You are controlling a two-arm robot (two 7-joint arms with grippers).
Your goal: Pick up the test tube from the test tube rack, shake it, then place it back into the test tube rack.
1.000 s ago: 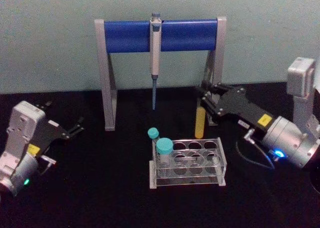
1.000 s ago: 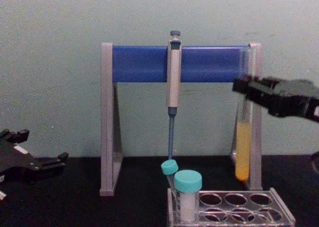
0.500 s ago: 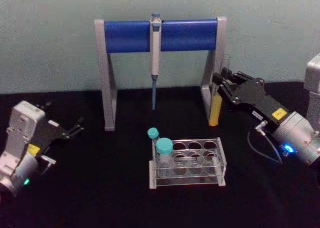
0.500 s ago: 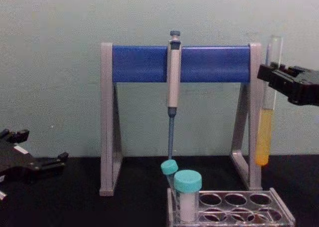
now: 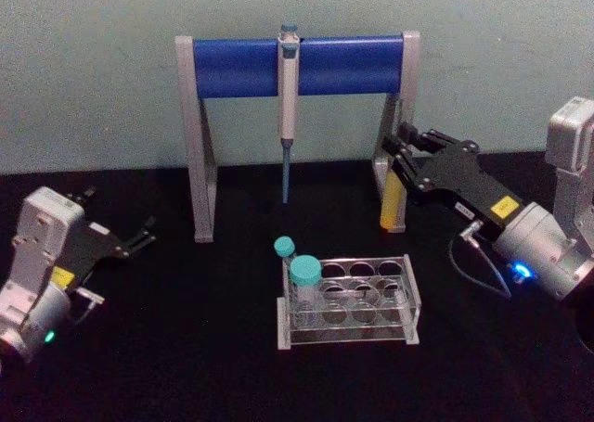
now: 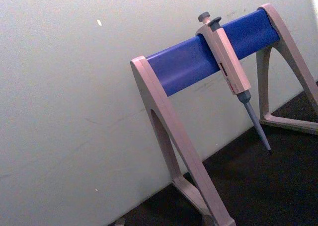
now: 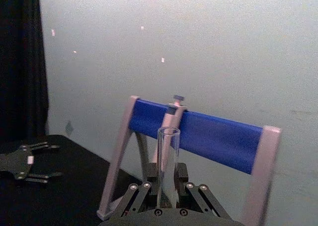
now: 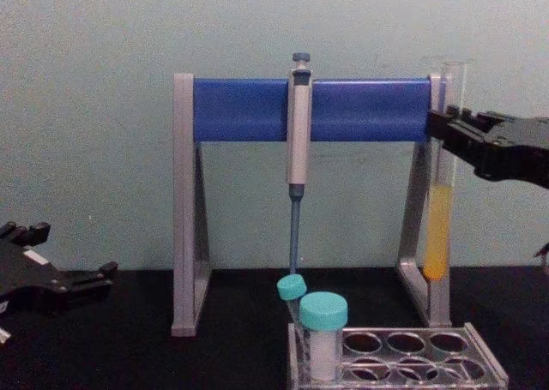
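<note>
- Right gripper (image 5: 401, 155) clamped test tube (image 5: 392, 204) upright, right of centre; a band below tube's top hidden behind it.
- Test tube rack (image 8: 491, 364) cut off at chest view's bottom edge.
- Left gripper (image 5: 141, 236) parked lower left, fingers apart.

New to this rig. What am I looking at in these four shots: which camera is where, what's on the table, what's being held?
A two-armed robot; each arm ends in a grasping tool. One picture looks down from its head, one looks across the table from its chest, and one comes from each wrist. On the black table stand a clear test tube rack holding two teal-capped tubes and, behind it, a grey-and-blue stand with a pipette hanging from it. The right tool is shut on the test tube, a long open glass tube with yellow liquid in its lower part, held upright in the air by the stand's right leg, out of the rack. The left tool is open and idle, low at the left.
</note>
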